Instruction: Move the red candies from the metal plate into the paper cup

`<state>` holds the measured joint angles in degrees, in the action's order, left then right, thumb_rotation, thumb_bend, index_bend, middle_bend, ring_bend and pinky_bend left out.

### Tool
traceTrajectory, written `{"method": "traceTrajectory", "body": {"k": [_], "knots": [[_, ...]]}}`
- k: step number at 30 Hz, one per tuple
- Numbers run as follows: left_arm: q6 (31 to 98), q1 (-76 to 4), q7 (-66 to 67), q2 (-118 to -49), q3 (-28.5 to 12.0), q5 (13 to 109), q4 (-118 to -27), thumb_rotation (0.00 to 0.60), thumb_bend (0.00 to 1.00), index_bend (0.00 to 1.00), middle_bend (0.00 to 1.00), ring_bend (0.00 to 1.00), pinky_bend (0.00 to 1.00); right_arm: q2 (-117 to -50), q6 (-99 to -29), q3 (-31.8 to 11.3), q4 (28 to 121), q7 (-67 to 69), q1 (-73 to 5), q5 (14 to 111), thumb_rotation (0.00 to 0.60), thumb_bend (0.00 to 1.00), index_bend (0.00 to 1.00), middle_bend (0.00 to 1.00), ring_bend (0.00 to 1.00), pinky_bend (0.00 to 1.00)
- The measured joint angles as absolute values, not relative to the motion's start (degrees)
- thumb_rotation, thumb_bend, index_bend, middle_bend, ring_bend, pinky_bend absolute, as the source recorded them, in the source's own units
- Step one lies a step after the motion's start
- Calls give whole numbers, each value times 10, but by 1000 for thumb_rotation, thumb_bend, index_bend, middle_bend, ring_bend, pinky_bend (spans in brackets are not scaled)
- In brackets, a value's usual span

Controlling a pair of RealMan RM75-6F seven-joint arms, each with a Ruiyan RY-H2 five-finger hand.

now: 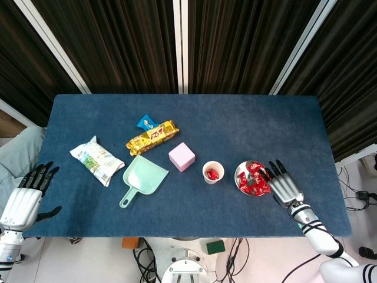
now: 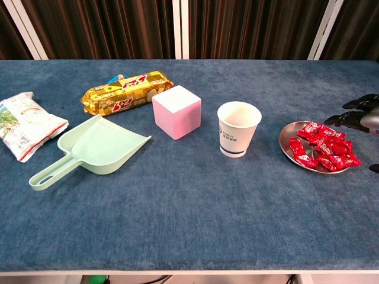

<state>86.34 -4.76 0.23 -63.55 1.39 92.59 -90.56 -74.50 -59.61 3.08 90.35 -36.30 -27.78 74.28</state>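
A small metal plate (image 1: 241,171) (image 2: 286,147) heaped with red wrapped candies (image 1: 251,178) (image 2: 323,148) sits right of the white paper cup (image 1: 212,173) (image 2: 238,128). In the head view a red candy (image 1: 212,174) lies inside the cup. My right hand (image 1: 283,186) (image 2: 360,117) hovers just right of the plate, fingers spread and empty, fingertips at the plate's edge. My left hand (image 1: 23,197) hangs open off the table's front left corner, holding nothing.
A pink cube (image 1: 181,156) (image 2: 176,111) stands left of the cup. A mint green scoop (image 1: 143,178) (image 2: 93,148), a gold snack bag (image 1: 152,137) (image 2: 125,92) with a small blue packet (image 1: 145,122) behind it, and a white snack bag (image 1: 96,160) (image 2: 23,123) lie further left.
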Motion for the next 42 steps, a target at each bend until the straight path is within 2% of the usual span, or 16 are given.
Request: {"method": "traceTrajectory", "body": {"k": [11, 30, 36, 42], "knots": [[868, -46, -1, -635, 13, 925, -904, 600, 97, 89, 31, 1, 151, -786, -599, 22, 859, -348, -279, 761, 600, 347, 238, 209, 0, 0], [865, -47, -2, -635, 13, 925, -904, 600, 98, 90, 31, 1, 151, -811, -583, 17, 843, -360, -286, 761, 600, 364, 244, 196, 0, 0], [865, -47, -2, -635, 13, 925, -904, 600, 98, 90, 31, 1, 151, -817, -581, 16, 838, -368, -286, 758, 600, 383, 304, 217, 0, 0], [862, -49, 0, -635, 14, 925, -904, 600, 98, 90, 31, 1, 151, -819, -584, 15, 837, -374, -287, 759, 600, 402, 393, 302, 0, 0]]}}
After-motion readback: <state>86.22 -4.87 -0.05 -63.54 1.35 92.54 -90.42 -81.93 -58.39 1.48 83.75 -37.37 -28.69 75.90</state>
